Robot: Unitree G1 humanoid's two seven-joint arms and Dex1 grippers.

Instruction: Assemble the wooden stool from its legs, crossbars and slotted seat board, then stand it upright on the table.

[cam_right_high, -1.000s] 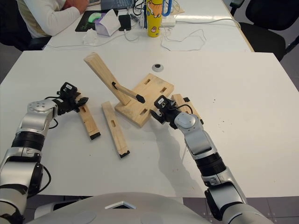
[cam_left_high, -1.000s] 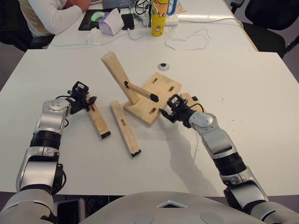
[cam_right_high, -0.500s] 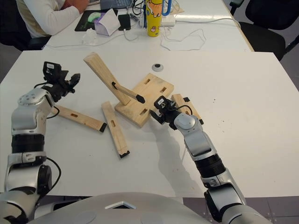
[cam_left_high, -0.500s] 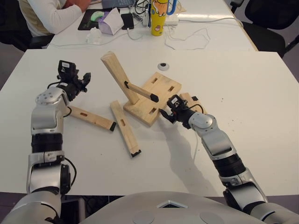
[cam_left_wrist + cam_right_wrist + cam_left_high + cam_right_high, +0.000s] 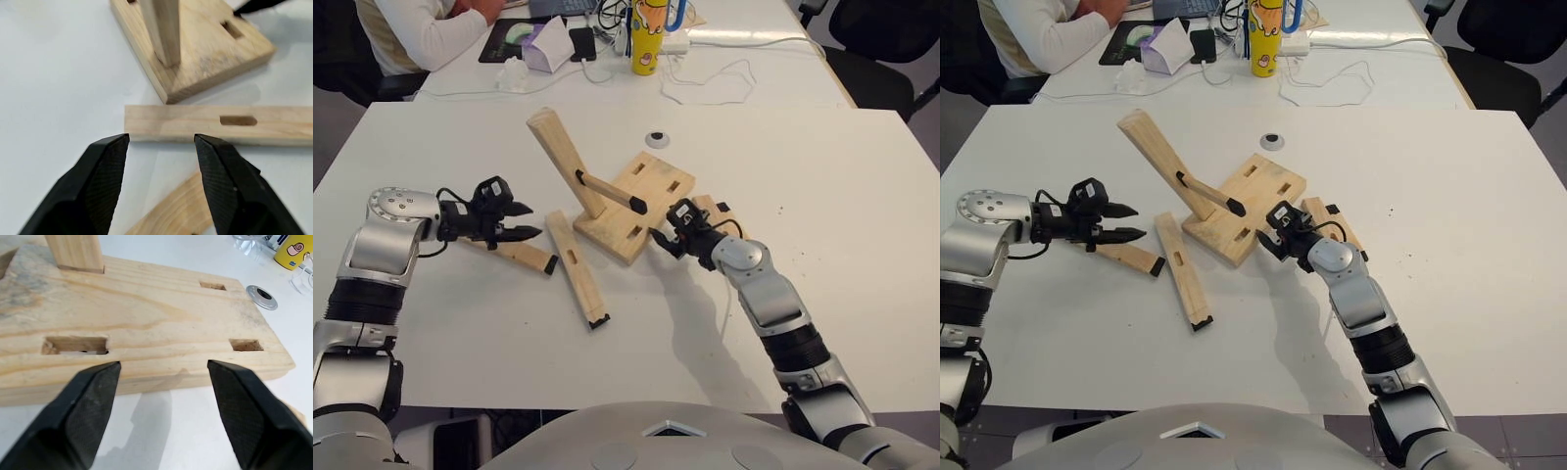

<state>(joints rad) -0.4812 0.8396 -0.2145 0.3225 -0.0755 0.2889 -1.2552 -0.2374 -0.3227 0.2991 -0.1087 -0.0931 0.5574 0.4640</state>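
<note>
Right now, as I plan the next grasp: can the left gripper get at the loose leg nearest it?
Probably yes: the left gripper is open just above that leg, with nothing between them.

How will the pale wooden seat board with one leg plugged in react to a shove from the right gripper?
The pale wooden seat board lies flat on the white table, so it probably slides rather than tips. The tall slanted leg leans to one side, so it may wobble in its slot. Looks stiff.

loose leg [image 5: 526,256] partly hidden under left hand [image 5: 534,220], far leg [image 5: 706,204] behind right hand [image 5: 658,241]
</note>
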